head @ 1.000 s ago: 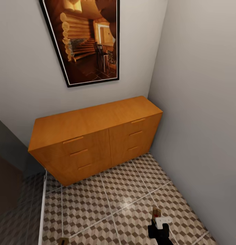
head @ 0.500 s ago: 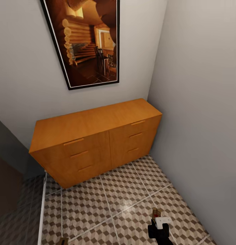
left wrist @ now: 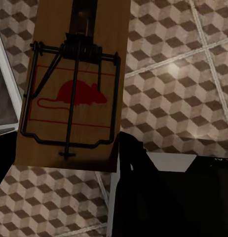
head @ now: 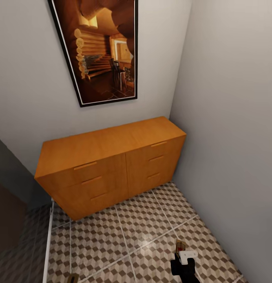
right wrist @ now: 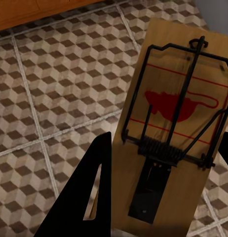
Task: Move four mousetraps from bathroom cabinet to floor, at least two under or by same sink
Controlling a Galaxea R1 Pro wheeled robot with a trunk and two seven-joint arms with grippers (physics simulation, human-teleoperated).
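The orange-brown cabinet [head: 108, 157] stands against the back wall in the corner, all its drawers closed. My right gripper [head: 182, 255] hovers high over the cube-patterned bathroom floor [head: 132, 232], shut on a tan mousetrap [head: 179, 246]. Close up, that mousetrap [right wrist: 175, 123] shows a red mouse print and dark wire, with a dark finger [right wrist: 92, 197] beside it. My left gripper [left wrist: 64, 158] is shut on another mousetrap [left wrist: 74, 89] above the tiles, one finger [left wrist: 136, 187] at the board's edge. The bathroom sink is out of view.
A framed picture [head: 100, 51] of a log interior hangs above the cabinet. A grey wall [head: 230, 137] closes the right side, close to my right arm. A dark doorway with a pale threshold strip [head: 47, 243] lies at the left.
The whole head view has shifted, with the cabinet and picture sliding slightly lower in the frame, so the camera moved. Both grippers keep their mousetraps.
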